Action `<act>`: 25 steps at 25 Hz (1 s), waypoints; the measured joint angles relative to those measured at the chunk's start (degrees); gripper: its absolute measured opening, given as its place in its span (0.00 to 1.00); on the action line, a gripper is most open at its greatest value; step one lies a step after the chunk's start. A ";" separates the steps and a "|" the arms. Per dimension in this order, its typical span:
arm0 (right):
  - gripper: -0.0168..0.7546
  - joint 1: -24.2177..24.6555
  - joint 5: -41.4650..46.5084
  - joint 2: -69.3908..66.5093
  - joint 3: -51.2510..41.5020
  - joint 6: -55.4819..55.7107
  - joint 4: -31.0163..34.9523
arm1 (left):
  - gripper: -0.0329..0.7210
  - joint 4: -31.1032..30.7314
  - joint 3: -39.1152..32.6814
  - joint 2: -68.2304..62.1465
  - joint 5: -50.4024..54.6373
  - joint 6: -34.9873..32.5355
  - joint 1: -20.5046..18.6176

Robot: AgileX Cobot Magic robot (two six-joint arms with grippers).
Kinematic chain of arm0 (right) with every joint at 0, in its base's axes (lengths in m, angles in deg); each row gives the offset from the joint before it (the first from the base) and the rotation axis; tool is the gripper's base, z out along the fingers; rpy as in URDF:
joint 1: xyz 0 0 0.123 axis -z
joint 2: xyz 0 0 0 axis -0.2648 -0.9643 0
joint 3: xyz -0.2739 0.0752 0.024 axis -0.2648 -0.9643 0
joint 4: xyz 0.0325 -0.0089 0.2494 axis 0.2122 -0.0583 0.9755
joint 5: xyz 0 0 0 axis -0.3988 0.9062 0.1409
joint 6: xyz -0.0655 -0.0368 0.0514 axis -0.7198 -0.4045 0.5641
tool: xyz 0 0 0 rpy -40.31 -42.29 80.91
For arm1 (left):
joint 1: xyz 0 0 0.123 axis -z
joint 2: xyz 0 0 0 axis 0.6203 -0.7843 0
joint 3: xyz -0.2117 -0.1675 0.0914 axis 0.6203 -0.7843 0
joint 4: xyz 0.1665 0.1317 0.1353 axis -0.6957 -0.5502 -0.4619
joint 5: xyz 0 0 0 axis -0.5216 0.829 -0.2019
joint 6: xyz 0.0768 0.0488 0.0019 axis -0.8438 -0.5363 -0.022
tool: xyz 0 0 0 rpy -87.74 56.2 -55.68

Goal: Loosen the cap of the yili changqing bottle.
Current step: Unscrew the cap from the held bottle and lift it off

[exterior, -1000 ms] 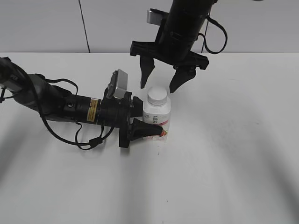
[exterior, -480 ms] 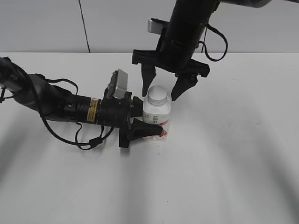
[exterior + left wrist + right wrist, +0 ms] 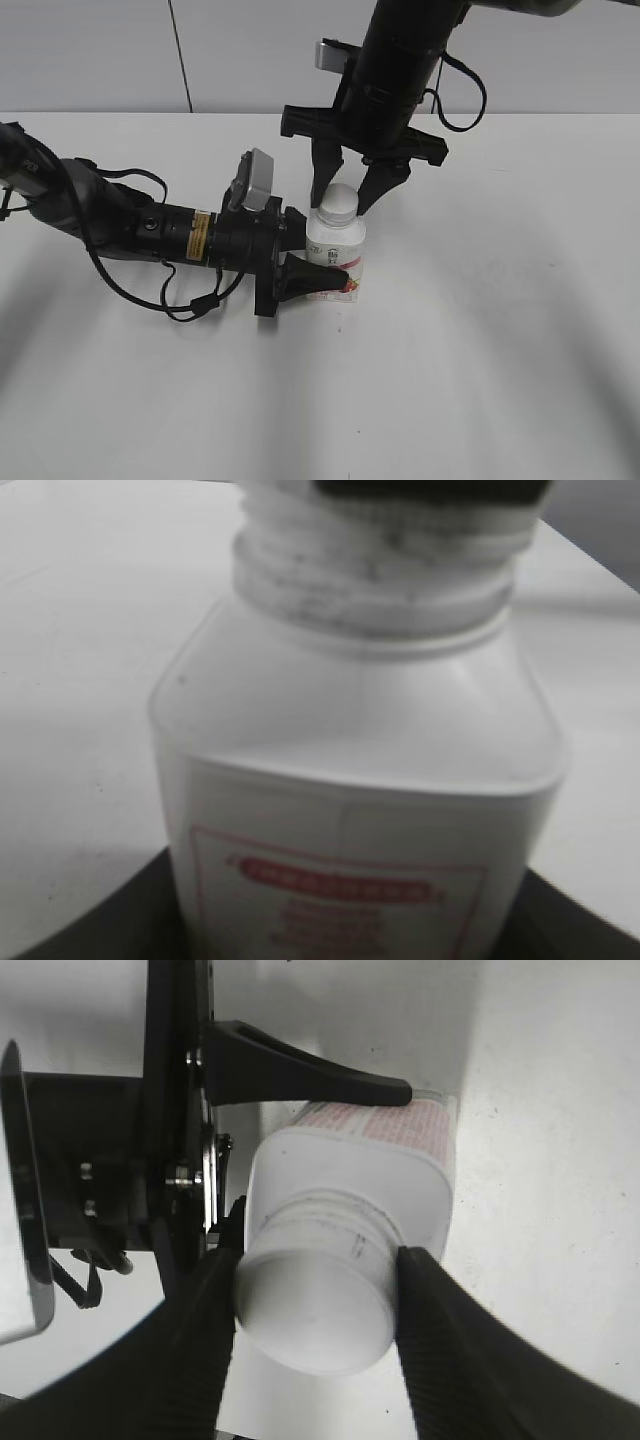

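The yili changqing bottle (image 3: 338,248) stands upright on the white table, a small white squarish bottle with a pink and red label (image 3: 345,890). My left gripper (image 3: 325,258) reaches in from the left and is shut on the bottle's body; one of its fingers (image 3: 300,1075) lies along the labelled side. The white cap (image 3: 338,202) sits on the wide neck (image 3: 380,570). My right gripper (image 3: 345,198) hangs straight down over it, and its ribbed pads (image 3: 205,1330) press the cap (image 3: 315,1310) from both sides.
The white table (image 3: 500,330) stretches out to the right of and in front of the bottle. The left arm with its cables (image 3: 120,225) lies low across the table's left half. A grey wall (image 3: 100,50) stands behind.
My right gripper has come down from above the bottle and its fingers have closed in onto the cap. The left gripper and the bottle have not moved.
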 joint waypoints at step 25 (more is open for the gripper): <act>0.52 0.00 0.25 0.00 0.00 -59.58 -0.39 | 0.58 0.00 0.00 0.00 0.01 0.00 0.00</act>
